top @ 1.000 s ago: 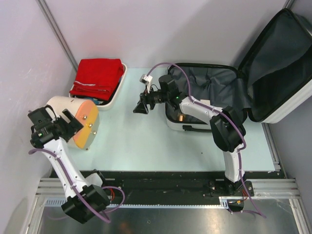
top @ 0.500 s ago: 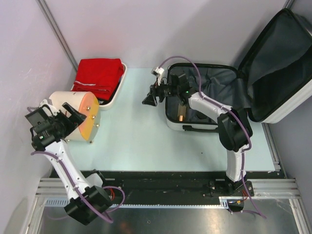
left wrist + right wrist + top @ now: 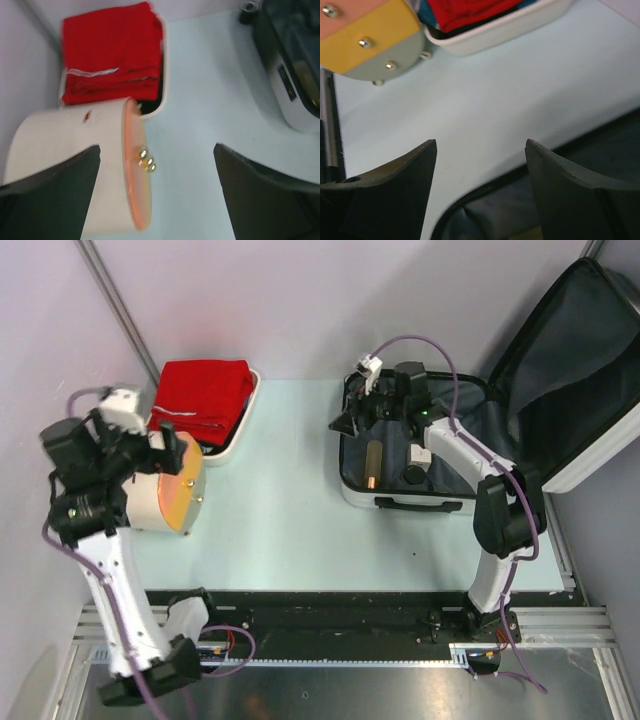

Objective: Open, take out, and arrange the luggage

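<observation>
The luggage lies open at the right of the table, its lid leaning back and showing dark lining. A brown tube and a dark item lie inside the base. My right gripper hovers over the luggage's left rim, open and empty. Over a cream cylinder with an orange end at the far left, my left gripper is raised, open and empty; the cylinder lies below its left finger.
A cream tub holding folded red cloth stands at the back left, just behind the cylinder. The tub and the cloth also show in the left wrist view. Walls close in on the left and at the back.
My left arm has risen off the cylinder, which now lies on the table near the tub. My right gripper has travelled right from mid-table to the luggage's left rim.
</observation>
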`<state>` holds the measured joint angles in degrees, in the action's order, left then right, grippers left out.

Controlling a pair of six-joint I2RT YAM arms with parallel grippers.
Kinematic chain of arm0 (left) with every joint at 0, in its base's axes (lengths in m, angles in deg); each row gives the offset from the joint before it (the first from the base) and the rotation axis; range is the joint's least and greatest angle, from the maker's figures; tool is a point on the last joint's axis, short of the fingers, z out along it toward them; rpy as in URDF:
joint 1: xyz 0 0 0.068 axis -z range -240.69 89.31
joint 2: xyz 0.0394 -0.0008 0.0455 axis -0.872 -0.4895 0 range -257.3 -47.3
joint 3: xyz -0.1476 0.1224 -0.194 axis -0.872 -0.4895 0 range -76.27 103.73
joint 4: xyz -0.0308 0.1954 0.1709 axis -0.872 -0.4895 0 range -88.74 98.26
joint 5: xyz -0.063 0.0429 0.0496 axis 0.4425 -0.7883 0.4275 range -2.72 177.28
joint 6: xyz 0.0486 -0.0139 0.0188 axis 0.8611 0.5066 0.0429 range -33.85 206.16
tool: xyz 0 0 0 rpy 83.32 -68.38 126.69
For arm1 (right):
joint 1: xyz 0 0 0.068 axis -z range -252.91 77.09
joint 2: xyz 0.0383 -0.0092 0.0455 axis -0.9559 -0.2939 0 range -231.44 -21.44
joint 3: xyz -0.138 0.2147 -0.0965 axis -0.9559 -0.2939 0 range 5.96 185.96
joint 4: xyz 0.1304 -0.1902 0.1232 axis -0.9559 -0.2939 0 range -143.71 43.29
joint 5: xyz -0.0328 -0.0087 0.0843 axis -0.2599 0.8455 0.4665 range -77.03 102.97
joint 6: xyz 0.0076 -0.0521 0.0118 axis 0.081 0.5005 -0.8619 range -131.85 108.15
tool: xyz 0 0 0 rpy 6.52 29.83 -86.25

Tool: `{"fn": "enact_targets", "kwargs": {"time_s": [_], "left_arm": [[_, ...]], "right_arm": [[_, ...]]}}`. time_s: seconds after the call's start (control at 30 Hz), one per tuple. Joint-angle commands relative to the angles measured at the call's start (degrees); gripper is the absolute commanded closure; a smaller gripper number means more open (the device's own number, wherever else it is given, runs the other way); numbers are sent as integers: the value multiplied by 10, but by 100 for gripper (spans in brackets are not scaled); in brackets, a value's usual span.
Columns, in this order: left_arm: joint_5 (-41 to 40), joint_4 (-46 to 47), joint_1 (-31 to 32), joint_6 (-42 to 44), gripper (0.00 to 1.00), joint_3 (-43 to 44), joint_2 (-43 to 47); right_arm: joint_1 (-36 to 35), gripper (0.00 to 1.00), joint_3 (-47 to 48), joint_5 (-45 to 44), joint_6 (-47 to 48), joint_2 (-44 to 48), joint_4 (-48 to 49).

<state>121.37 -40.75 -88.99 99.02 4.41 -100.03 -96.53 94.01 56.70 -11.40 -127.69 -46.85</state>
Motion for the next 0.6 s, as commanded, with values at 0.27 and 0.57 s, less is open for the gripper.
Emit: {"fn": "enact_targets", "kwargs": {"time_s": [0.27, 0.57], "left_arm": [[-365, -116, 387, 465, 2, -16, -97], [-454, -115, 374, 645, 26, -55, -149]], "right_arm": [[103, 21, -54, -48, 148, 79, -169], [105, 21, -61, -35, 134, 81, -151]]}}
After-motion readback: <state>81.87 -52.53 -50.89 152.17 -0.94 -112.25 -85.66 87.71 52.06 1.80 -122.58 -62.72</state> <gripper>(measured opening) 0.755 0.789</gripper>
